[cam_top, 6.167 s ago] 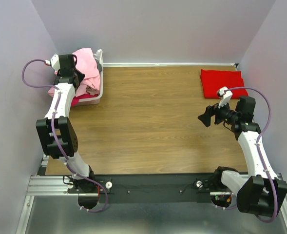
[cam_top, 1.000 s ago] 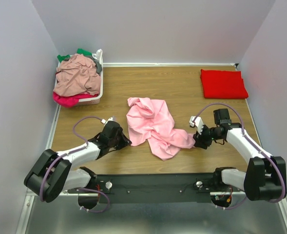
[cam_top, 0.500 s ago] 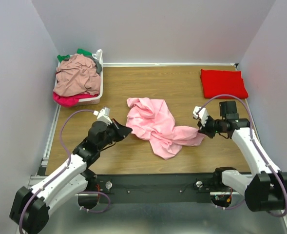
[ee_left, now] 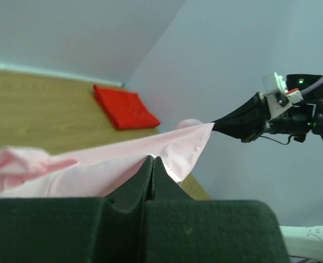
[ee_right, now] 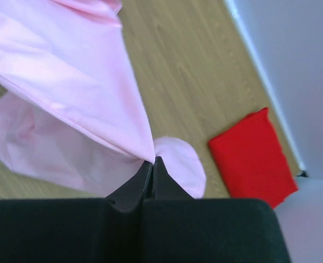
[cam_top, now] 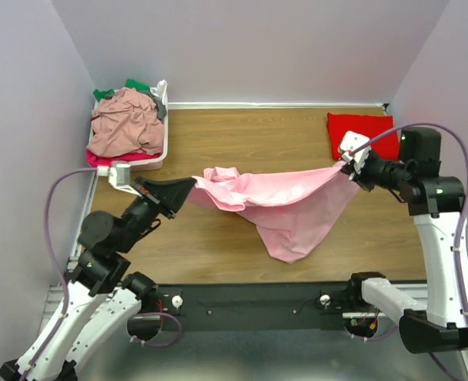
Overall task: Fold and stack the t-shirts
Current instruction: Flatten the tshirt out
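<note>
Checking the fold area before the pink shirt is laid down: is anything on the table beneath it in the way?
Nothing visible does. The pink t-shirt hangs between the left gripper and right gripper, both shut on it, over the wooden table. The folded red t-shirt sits far right and the basket far left, off to the sides.

My light pink t-shirt (cam_top: 289, 202) is plain, without print. The red t-shirt (cam_top: 365, 135) is solid bright red. The basket (cam_top: 168, 131) is white; its dusty rose t-shirt (cam_top: 126, 123), magenta t-shirt (cam_top: 106, 161) and green t-shirt (cam_top: 138, 84) are unpatterned. The table (cam_top: 241, 143) shows brown wood grain. My left gripper (cam_top: 191, 185) and right gripper (cam_top: 347, 168) are black; my cables (cam_top: 52, 214) are lilac.
</note>
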You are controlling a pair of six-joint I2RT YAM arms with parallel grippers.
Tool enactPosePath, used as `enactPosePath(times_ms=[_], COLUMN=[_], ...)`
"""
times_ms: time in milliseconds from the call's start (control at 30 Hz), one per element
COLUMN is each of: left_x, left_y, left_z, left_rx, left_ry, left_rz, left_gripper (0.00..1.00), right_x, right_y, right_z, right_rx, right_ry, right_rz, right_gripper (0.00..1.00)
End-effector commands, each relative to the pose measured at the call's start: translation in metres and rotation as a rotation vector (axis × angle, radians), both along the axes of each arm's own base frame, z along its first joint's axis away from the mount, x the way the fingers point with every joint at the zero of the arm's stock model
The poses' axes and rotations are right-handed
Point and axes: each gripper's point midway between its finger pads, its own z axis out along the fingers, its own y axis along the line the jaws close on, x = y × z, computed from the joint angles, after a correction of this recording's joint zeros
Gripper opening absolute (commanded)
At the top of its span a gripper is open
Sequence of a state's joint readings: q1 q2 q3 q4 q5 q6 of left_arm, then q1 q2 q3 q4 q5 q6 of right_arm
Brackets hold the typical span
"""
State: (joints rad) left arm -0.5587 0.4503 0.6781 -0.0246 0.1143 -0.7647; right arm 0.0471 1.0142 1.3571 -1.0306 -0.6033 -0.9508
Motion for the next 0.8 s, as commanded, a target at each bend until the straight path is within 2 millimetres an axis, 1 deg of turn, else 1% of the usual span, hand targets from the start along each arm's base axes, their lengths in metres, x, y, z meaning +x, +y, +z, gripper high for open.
enactPosePath(times_ms=[0, 33, 67, 100, 167, 200, 267, 300, 367, 400, 467, 500, 600, 667, 700, 733, 767], left_x=[-0.036, -0.042, -0.046, -0.06, -0.073, -0.084, -0.097, -0.108, -0.117, -0.126, -0.133, -0.138, -0.139, -0.133, -0.125, -0.117, -0.099], left_y=[0.016, 0.019, 0.021, 0.025, 0.03, 0.035, 0.04, 0.044, 0.047, 0.049, 0.05, 0.05, 0.048, 0.047, 0.047, 0.047, 0.048], left_z=[0.073, 0.083, 0.091, 0.115, 0.134, 0.152, 0.17, 0.186, 0.2, 0.212, 0.223, 0.232, 0.243, 0.243, 0.239, 0.236, 0.225], left_rx=[-0.012, -0.02, -0.02, -0.048, -0.069, -0.086, -0.104, -0.119, -0.129, -0.143, -0.154, -0.158, -0.159, -0.156, -0.158, -0.159, -0.163], left_ry=[-0.244, -0.274, -0.302, -0.371, -0.432, -0.487, -0.541, -0.59, -0.627, -0.662, -0.692, -0.713, -0.728, -0.721, -0.701, -0.681, -0.628], left_rz=[-0.016, -0.019, -0.021, -0.034, -0.041, -0.049, -0.055, -0.062, -0.072, -0.085, -0.1, -0.112, -0.122, -0.109, -0.087, -0.064, -0.013], left_gripper=[0.0, 0.0, 0.0, 0.0, 0.0, 0.0, 0.0, 0.0, 0.0, 0.0, 0.0, 0.0, 0.0, 0.0, 0.0, 0.0, 0.0], right_x=[-0.022, -0.027, -0.03, -0.032, -0.039, -0.045, -0.052, -0.059, -0.068, -0.075, -0.087, -0.094, -0.1, -0.098, -0.094, -0.086, -0.08], right_y=[0.007, 0.008, 0.008, 0.008, 0.008, 0.007, 0.007, 0.007, 0.009, 0.01, 0.013, 0.015, 0.014, 0.014, 0.014, 0.014, 0.014], right_z=[0.04, 0.061, 0.074, 0.085, 0.11, 0.132, 0.155, 0.174, 0.192, 0.203, 0.22, 0.231, 0.243, 0.244, 0.241, 0.231, 0.223], right_rx=[0.025, 0.03, 0.03, 0.032, 0.036, 0.042, 0.06, 0.07, 0.107, 0.121, 0.159, 0.173, 0.187, 0.191, 0.189, 0.187, 0.188], right_ry=[-0.039, -0.088, -0.124, -0.153, -0.221, -0.282, -0.34, -0.392, -0.435, -0.47, -0.517, -0.551, -0.583, -0.585, -0.574, -0.546, -0.519], right_rz=[0.036, 0.045, 0.048, 0.051, 0.05, 0.047, 0.035, 0.032, 0.032, 0.035, 0.046, 0.054, 0.046, 0.042, 0.039, 0.034, 0.03], right_gripper=[0.0, 0.0, 0.0, 0.0, 0.0, 0.0, 0.0, 0.01, 0.0, 0.0, 0.0, 0.01, 0.0, 0.0, 0.01, 0.0, 0.0])
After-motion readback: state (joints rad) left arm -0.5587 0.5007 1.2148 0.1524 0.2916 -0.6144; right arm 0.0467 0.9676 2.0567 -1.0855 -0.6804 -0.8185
